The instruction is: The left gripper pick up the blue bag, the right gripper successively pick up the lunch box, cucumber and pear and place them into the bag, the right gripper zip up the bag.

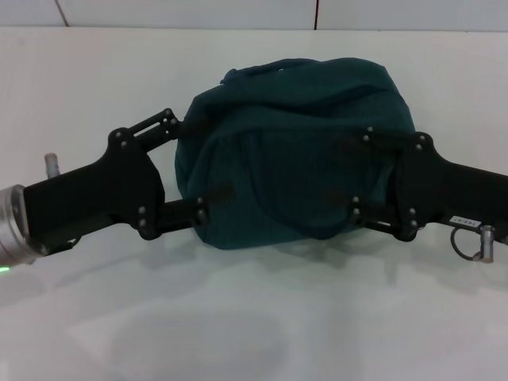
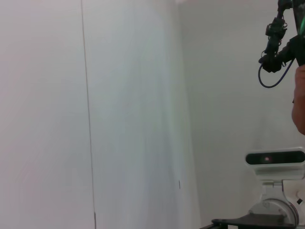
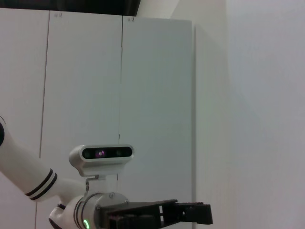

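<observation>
Blue bag: we see the blue bag (image 1: 294, 151) bulging and rounded in the middle of the white surface (image 1: 254, 325), between the two arms, with a loop handle drooping across its near face.
Left tool: the left tool (image 1: 193, 171) reaches in from the left of the head view, its two fingers spread wide, one at the bag's upper left edge and one at its lower left edge; we cannot tell whether they press into the fabric.
Right tool: the right tool (image 1: 361, 175) comes in from the right, fingers only partly open, their tips lying against the bag's right front face; a firm hold is not visible to us.
Wrist views: both look out at pale walls; the right wrist view shows the left wrist camera (image 3: 101, 160) and the left tool's black fingers (image 3: 190, 213) low in the picture.
</observation>
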